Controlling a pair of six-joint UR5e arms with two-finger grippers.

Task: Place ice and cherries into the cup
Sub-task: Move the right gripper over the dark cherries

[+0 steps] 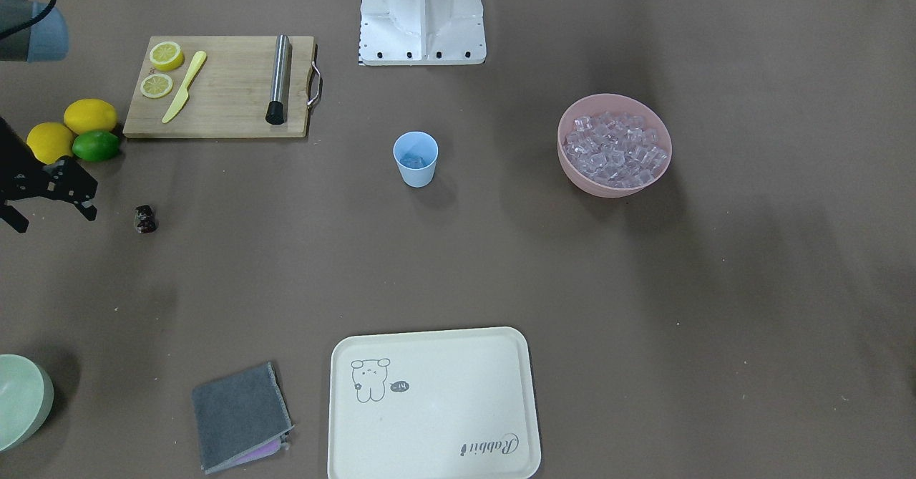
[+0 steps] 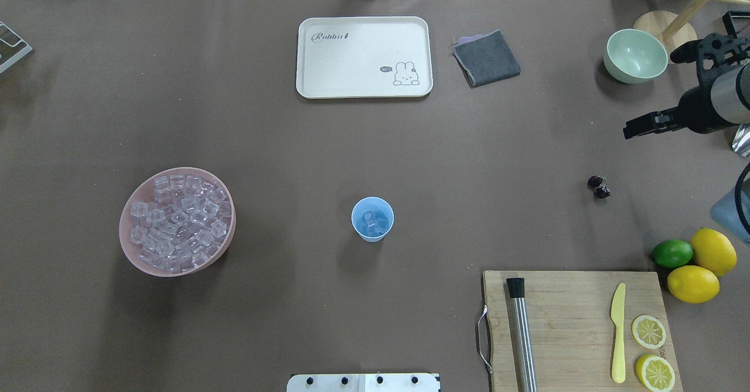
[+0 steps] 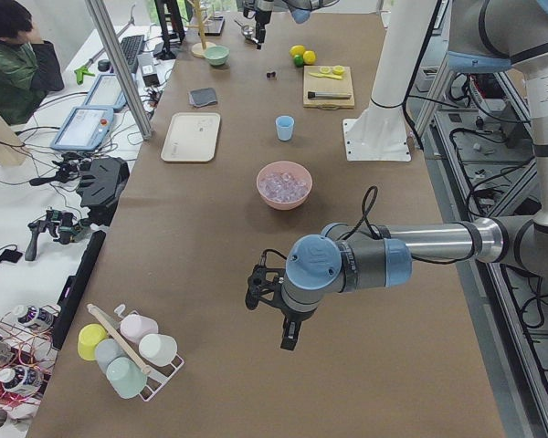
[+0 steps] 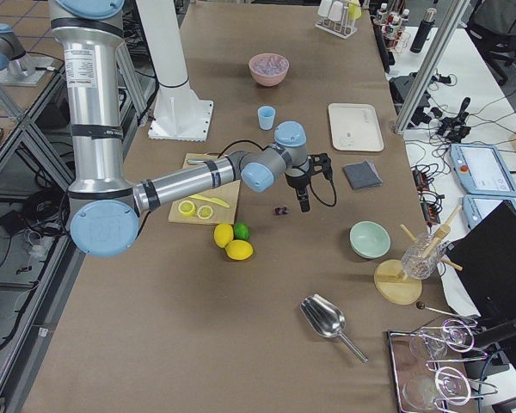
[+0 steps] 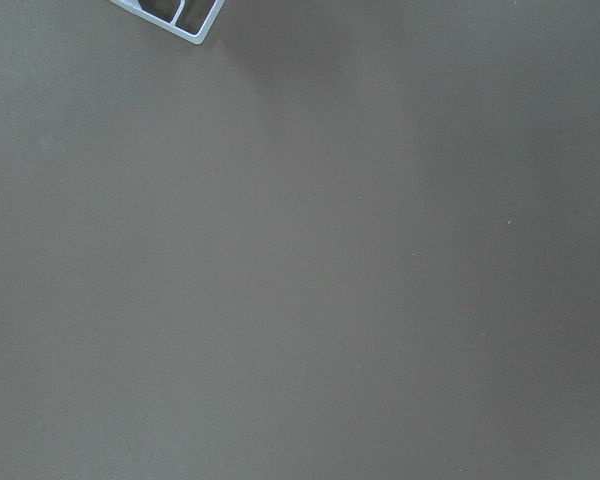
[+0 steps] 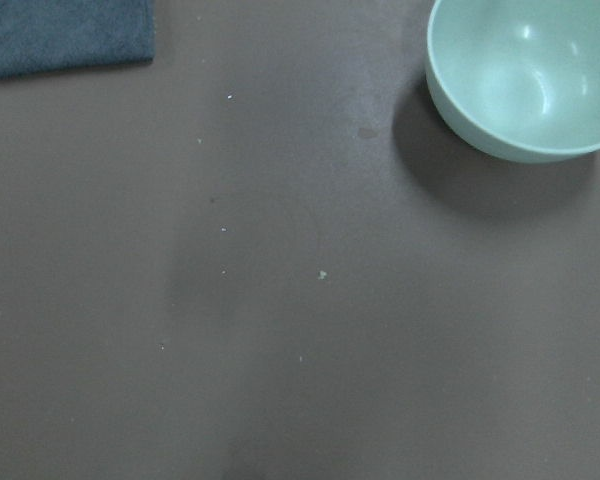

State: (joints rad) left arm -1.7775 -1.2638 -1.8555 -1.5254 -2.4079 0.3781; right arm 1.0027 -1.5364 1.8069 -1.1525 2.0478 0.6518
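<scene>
The light blue cup (image 1: 415,158) (image 2: 372,219) stands mid-table with a few ice cubes inside. Most of the ice (image 1: 614,146) (image 2: 177,222) fills the pink bowl (image 1: 581,179). The cherries (image 1: 145,219) (image 2: 598,186), a small dark cluster, lie on the bare table. My right gripper (image 1: 54,218) (image 2: 649,95) hovers open and empty a short way from the cherries, toward the table's end. My left gripper (image 3: 270,317) hangs over the other end of the table, beyond the pink bowl; it is open.
A wooden board (image 2: 571,321) carries lemon slices, a yellow knife and a metal rod. Two lemons and a lime (image 2: 672,253) lie beside it. A pale green bowl (image 2: 636,55), grey cloth (image 2: 486,58) and cream tray (image 2: 364,57) line the far edge.
</scene>
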